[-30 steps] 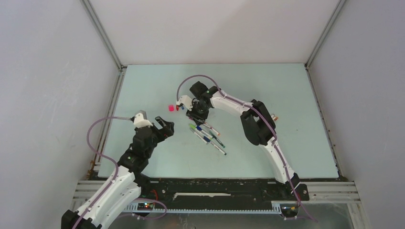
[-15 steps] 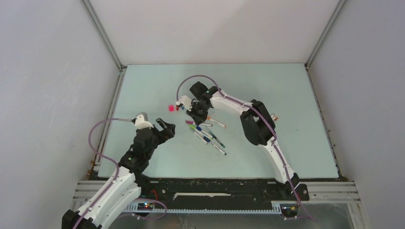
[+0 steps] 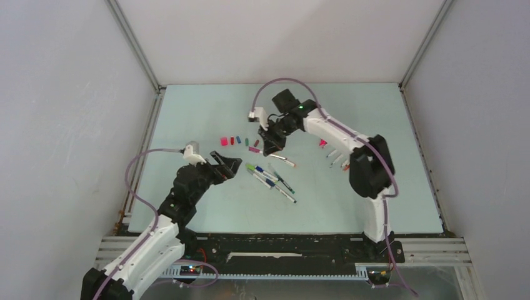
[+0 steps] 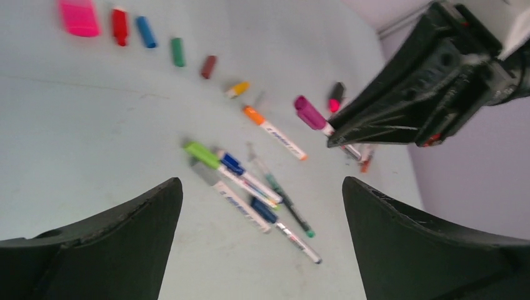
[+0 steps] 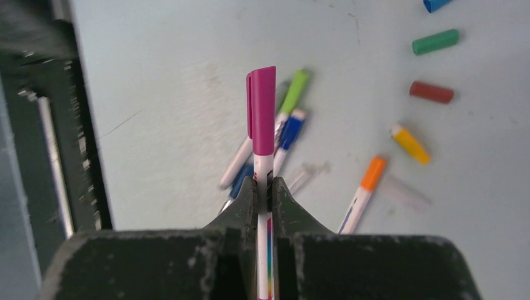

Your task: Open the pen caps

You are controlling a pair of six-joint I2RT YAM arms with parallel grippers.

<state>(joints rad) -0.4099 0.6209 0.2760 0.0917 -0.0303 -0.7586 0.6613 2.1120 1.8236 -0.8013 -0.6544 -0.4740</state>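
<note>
While the right gripper [image 5: 264, 187] hangs over the pale blue-green desk [image 3: 387, 187], we see its jaws clamped tight on the barrel of a thin white felt-tip pen [image 5: 264, 164]. Its magenta plastic cap [image 5: 261, 109] is on and pokes out past the fingertips, pointing toward the left arm. Left gripper [image 4: 260, 182] hangs well above the desk on the near-left side, jaws spread wide, gripping nothing, aimed at the pens. Between the two grippers we have a loose bundle flat on the desk: a lime-green-capped pen [image 4: 201, 154], two blue-capped pens [image 4: 231, 164] and a thin dark-green pen [image 4: 284, 200], roughly parallel, touching or overlapping. An orange-capped pen [image 4: 275, 132] lies on its own just beyond the bundle, apart from it. Farther out, loose caps sit in a curved row, each apart from the next. A fat bright-pink highlighter cap [image 4: 79, 17] is at the left end, then a small red cap [image 4: 119, 26], a blue cap [image 4: 146, 32], a green cap [image 4: 178, 52] and a dark-red cap [image 4: 208, 66]. A short yellow-orange piece [image 4: 237, 89] ends the row nearest the orange-capped pen; we can't tell if it is a cap or a stub. Behind the held pen, a short black highlighter [image 4: 335, 97] with a pink end lies on the desk. Top view shows a few more pens [image 3: 337, 159] beside the right arm's forearm, too small for us to say capped or not.
</note>
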